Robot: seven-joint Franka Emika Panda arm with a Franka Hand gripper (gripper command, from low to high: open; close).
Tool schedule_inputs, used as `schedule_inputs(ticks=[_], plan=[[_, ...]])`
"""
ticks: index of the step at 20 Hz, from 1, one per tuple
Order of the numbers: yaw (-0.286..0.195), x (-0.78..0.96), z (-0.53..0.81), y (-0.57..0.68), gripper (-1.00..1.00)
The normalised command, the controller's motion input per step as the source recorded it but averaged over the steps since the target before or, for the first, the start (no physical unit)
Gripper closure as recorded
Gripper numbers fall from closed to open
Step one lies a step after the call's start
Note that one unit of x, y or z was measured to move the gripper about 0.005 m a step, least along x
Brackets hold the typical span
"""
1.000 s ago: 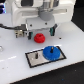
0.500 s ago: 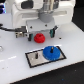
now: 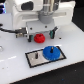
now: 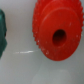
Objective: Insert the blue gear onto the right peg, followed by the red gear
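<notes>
So the pincer (image 3: 39, 34) on the white arm is hanging low over the white bench (image 3: 12, 62), right above the small round red plastic gear (image 3: 38, 38). From where I'm standing its fingers are apart; the ends are just a dark blur on either side of the red disc, and they don't touch it. The red gear seems to sit flat on the bench under the arm.

The wrist view is basically filled with that red gear (image 4: 56, 34): toothed edge, raised middle, dark hole in the centre. Just one finger shows up in it. It's the dark green thing (image 4: 2, 32) poking in at one edge of that shot, well apart from the red disc.

Moving out, toward the exterior view's right and nearer the camera, there's the grey rectangular plate with a black border (image 3: 35, 61). The wide flat bright-blue plastic gear (image 3: 51, 52) sits on the right-hand end of that plate, flat face up. The right peg is through it, its dark tip showing in the centre. The left-hand end of the plate is bare grey with a thin dark pin (image 3: 37, 55), very faint.

Red gear and blue gear are near each other, not touching.
</notes>
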Motion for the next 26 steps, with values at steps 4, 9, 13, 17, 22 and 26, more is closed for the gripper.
schedule_inputs(ticks=[4,9,13,17,22,26], plan=[[0.0,-0.01,-0.03,0.01,1.0],[0.0,0.0,-0.02,0.01,1.0],[0.0,-0.04,0.08,0.01,1.0],[0.0,0.09,0.41,0.0,1.0],[0.0,0.27,0.56,0.01,1.0],[0.0,0.43,0.52,-0.01,1.0]])
